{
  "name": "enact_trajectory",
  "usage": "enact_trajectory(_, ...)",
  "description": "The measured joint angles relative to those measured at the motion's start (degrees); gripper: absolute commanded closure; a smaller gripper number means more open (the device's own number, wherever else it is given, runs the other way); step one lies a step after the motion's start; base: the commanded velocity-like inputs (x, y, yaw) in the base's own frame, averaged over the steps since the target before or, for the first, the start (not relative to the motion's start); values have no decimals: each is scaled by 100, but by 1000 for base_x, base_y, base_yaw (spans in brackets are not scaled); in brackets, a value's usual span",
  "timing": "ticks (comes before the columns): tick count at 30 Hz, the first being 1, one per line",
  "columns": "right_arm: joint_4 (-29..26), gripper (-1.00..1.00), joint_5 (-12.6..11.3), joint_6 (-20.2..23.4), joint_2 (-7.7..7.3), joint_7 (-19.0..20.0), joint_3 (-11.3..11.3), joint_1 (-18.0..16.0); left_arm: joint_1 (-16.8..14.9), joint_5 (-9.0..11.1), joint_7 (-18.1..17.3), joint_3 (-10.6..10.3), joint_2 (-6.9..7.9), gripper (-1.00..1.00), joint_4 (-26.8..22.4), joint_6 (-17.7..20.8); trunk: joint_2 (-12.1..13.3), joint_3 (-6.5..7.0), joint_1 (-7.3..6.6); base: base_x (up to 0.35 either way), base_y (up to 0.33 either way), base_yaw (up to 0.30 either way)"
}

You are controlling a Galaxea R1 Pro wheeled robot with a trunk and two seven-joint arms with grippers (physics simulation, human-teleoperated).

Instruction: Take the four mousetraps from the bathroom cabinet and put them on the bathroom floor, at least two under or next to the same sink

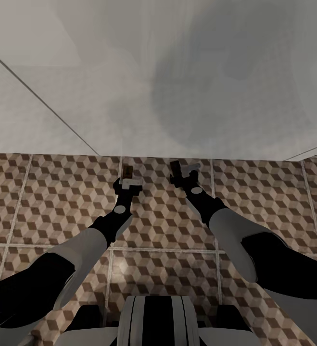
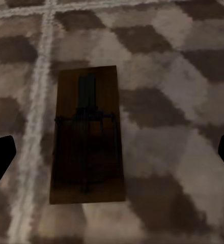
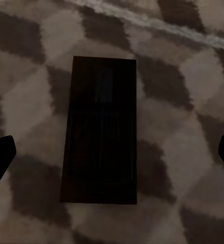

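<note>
A bathroom: cube-patterned tile floor [image 1: 57, 202] with pale grout, meeting a boxy white fixture [image 1: 129, 96].

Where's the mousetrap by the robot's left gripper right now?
The mousetrap lies flat on the bathroom floor, just ahead of the open left gripper, at the foot of the white sink.

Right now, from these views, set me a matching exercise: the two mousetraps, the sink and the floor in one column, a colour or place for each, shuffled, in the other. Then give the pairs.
Things:
1. left mousetrap
2. right mousetrap
3. sink
4. floor

Descriptions:
A. almost black in shadow, lying flat on the tile pattern
B. brown, beige and white cube pattern
C. tan-brown, long edge beside a pale grout line
D. plain white, looming above both traps

Pairs: 1-C, 2-A, 3-D, 4-B
</note>
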Motion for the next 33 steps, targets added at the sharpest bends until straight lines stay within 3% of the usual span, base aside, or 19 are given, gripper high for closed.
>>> enact_trajectory(22,3,-100,0,-30,0,0,9,0,0,2,0,0,0,-100,0,-3,0,0,0,-5,0,0)
enact_trajectory(33,24,-100,0,-36,0,1,8,0,1,0,0,0,0,-100,0,-5,0,0,3,-257,0,0)
